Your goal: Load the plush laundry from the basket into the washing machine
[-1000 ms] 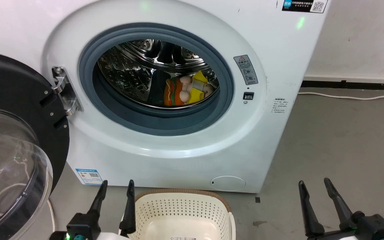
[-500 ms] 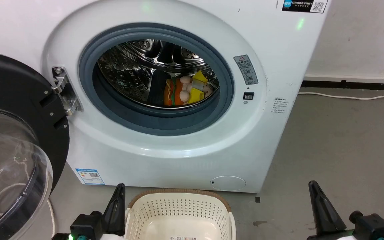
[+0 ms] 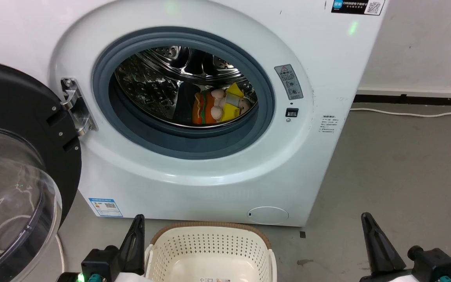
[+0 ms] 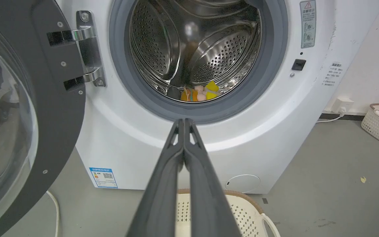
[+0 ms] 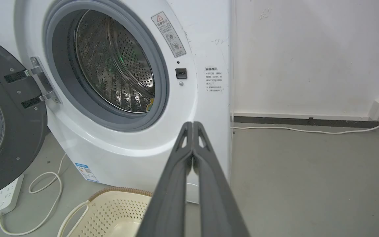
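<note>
The plush toy (image 3: pixel 219 106) lay inside the washing machine (image 3: pixel 194 184), low on the floor of the steel drum (image 3: pixel 151 78) and a little right of the middle of the opening. Its long axis ran roughly across the mouth, with the orange striped end to the left and the yellow clothes to the right.

From both arms it lay ahead and higher up, past the grey seal. The left fingers (image 3: pixel 138 219) were pressed together and held nothing, sitting low beside the left edge of the basket (image 3: pixel 210 228). In the left wrist view their tips pointed almost straight at the toy, which showed just above them. The right fingers (image 3: pixel 366 217) were likewise closed and empty, well off to the right over bare floor. Their own view faced the machine's right edge, with only a sliver of yellow showing in the drum.

What showed of the basket held no toy, so the loading looked done. If closing up was next, the door (image 3: pixel 14 102) hung wide open on the left hinge, nearer the left arm.
</note>
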